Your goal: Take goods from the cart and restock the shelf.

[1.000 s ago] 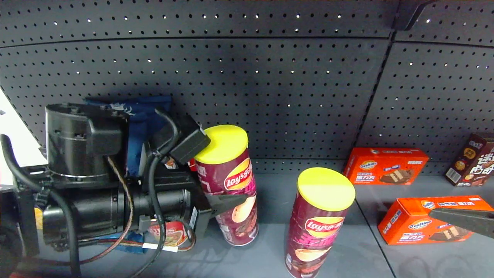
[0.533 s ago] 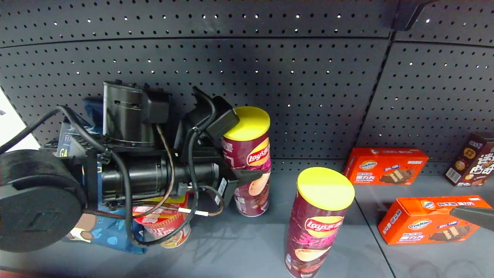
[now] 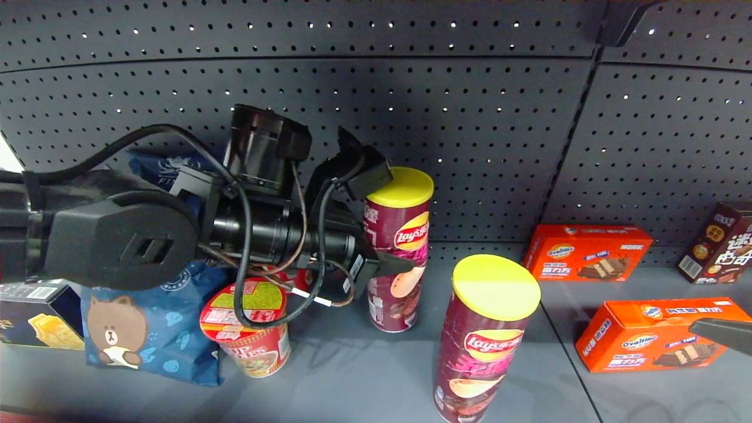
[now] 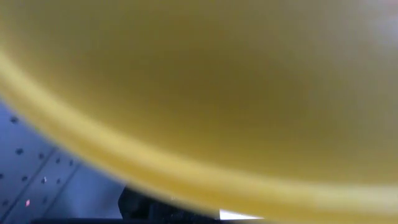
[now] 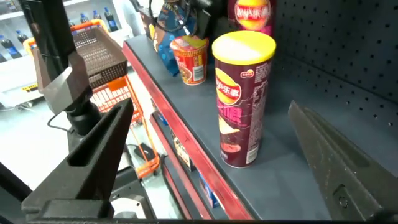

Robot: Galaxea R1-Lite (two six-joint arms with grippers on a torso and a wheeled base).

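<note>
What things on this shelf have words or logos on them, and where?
Held chip can, in the left gripper: logo on its side.
Front chip can: same logo; bottom print too small to read.
Back orange box and front orange box: oval logo each.
Noodle cup: lettering on lid and side.
Brown box: lettering, partly cut off.

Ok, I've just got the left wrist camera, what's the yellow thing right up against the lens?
Observer: The yellow lid of a chip can, held upright in the left hand.
Operator: Is it down on the shelf?
Observer: Its base is at the shelf board, near the pegboard back; contact I can't confirm.
Operator: And the other arm?
Observer: The right hand is open, off to the right by an orange box, apart from a second can.
</note>
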